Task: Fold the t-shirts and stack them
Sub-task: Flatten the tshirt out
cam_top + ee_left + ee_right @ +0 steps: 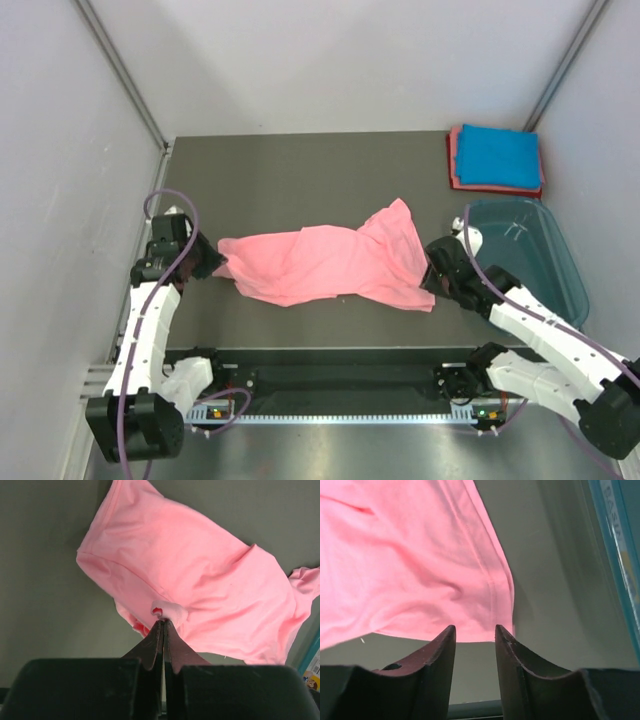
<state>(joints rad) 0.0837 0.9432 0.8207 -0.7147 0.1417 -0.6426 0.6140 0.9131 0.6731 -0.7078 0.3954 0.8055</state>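
A salmon-pink t-shirt (330, 262) lies crumpled and stretched out across the middle of the table. My left gripper (214, 262) is shut on its left edge, and the left wrist view shows a small pinch of the pink t-shirt (200, 580) caught at the left gripper's (164, 622) tips. My right gripper (432, 275) sits at the shirt's right end; its jaws stand open just short of the hem of the pink t-shirt (420, 570), and nothing lies within the right gripper (475, 630). A folded bright blue t-shirt (498, 157) lies on a folded reddish-pink t-shirt (455, 178) at the back right.
A translucent teal plastic tub (565, 262) stands at the right edge, close behind my right arm; its rim (615, 555) shows in the right wrist view. Grey walls enclose the table on the left, back and right.
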